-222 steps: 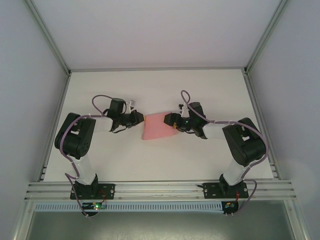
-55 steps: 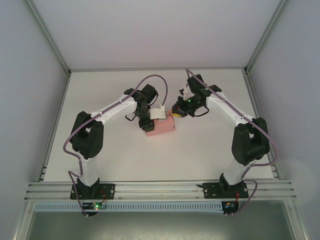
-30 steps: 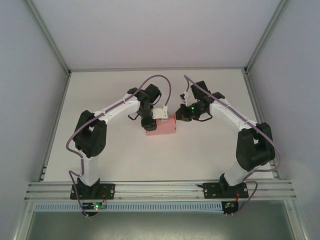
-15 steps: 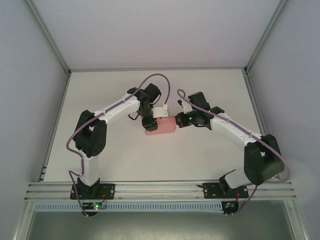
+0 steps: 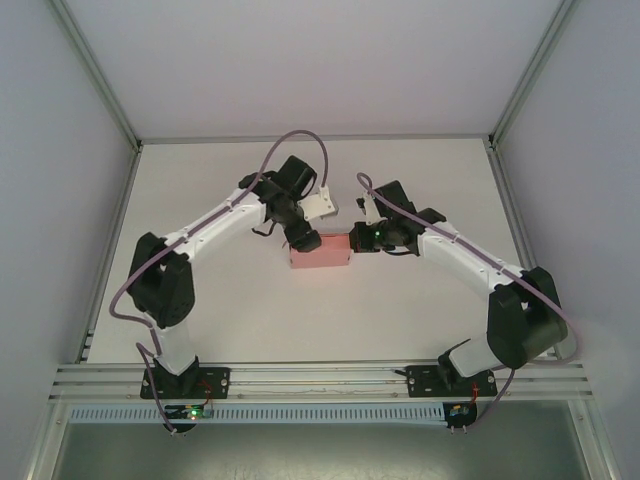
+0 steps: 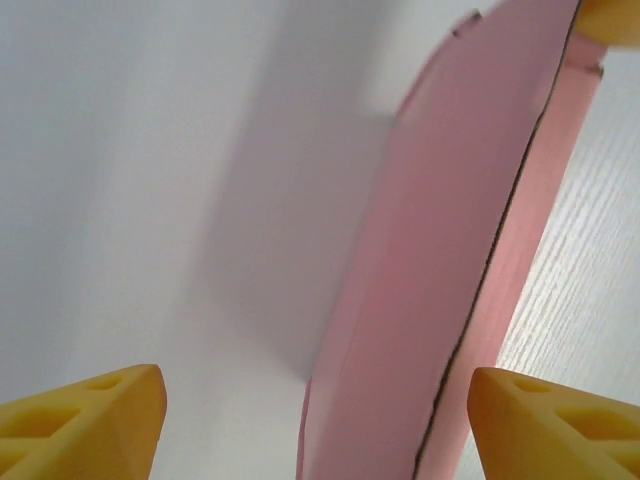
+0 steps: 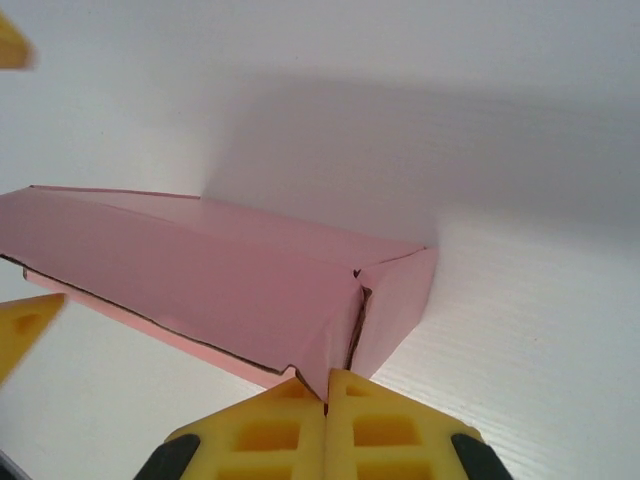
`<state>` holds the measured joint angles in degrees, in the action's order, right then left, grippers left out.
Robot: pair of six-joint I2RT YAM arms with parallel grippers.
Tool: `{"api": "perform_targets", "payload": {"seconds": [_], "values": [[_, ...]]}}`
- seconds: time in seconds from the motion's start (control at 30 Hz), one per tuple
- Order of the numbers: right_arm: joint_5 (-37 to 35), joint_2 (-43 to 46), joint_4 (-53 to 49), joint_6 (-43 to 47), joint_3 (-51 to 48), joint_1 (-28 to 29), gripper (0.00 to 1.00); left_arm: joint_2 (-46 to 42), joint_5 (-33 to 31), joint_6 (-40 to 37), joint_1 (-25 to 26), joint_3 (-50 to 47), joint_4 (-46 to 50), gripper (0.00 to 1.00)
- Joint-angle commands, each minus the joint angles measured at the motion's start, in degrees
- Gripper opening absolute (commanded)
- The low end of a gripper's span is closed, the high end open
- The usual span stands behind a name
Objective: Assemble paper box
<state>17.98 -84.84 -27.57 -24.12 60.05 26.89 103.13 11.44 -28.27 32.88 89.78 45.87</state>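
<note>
Paper box [image 7: 200, 290] plain pink, with a dark line along its cut edge. Left pincer [image 6: 320, 430] and right pincer [image 7: 325, 425] yellow. Bench [image 7: 520, 330] white, faintly grained at lower right of the right wrist view. Arms [image 5: 215, 222] white and black, cables [image 5: 297, 134] purple

the left arm [image 5: 212, 222] reaches forward and inward, wrist bent down, and the left gripper [image 5: 305, 241] points downward with its yellow fingers [image 6: 85, 420] spread wide apart. the right arm [image 5: 462, 256] stretches low and inward, and the right gripper [image 5: 356, 240], near the left one, has its fingertips pressed together.
</note>
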Motion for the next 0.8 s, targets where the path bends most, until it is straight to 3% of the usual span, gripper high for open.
{"api": "perform_targets", "payload": {"seconds": [0.0, 0.23, 0.4, 0.77], "values": [[-1.6, -2.1, -5.1, -3.2, 3.3, 0.4, 0.00, -3.9, -6.4, 9.7, -0.5, -2.3, -2.1, 0.79], [0.6, -5.5, -6.7, -3.4, 6.2, -0.1, 0.00, -10.8, -13.0, 21.0, -0.5, -10.8, -3.3, 0.62], [1.4, -6.4, -7.2, -2.6, 7.1, 0.0, 0.00, -11.6, -16.5, 25.8, -0.7, -13.6, -7.6, 0.41], [0.1, -5.5, -7.5, -1.6, 6.9, 0.1, 0.00, -6.8, -11.4, 27.8, -2.7, -9.7, -4.3, 0.33]]}}
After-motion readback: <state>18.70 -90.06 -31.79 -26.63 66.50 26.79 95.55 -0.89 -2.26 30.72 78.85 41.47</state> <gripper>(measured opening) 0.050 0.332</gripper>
